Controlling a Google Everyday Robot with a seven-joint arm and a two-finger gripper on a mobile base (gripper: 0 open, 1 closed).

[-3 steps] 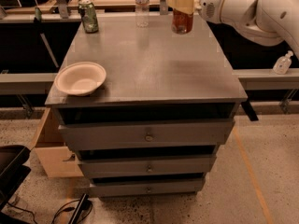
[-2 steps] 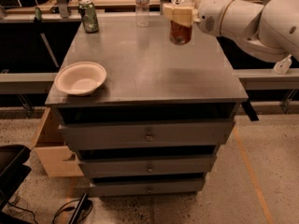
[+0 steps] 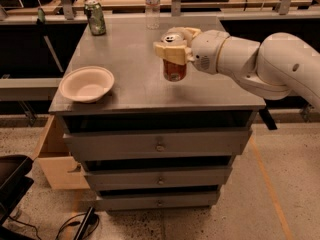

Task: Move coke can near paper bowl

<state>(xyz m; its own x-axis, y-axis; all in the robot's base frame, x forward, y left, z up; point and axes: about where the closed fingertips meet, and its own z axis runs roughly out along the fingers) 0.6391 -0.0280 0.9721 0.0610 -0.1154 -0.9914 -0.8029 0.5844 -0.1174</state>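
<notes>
The coke can (image 3: 174,70) is a small red can with a silver top, held upright in my gripper (image 3: 172,46) just above the grey cabinet top, near its middle. The gripper is shut on the can's upper part, and the white arm reaches in from the right. The paper bowl (image 3: 87,83) is a shallow off-white bowl at the front left corner of the top, well to the left of the can.
A green can (image 3: 95,17) stands at the back left corner and a clear plastic bottle (image 3: 152,6) at the back centre. The cabinet (image 3: 160,146) has three drawers below. A cardboard box (image 3: 57,159) sits on the floor at the left.
The gripper has carried the coke can from the back right of the top toward the front and left, nearer the middle and the bowl.
</notes>
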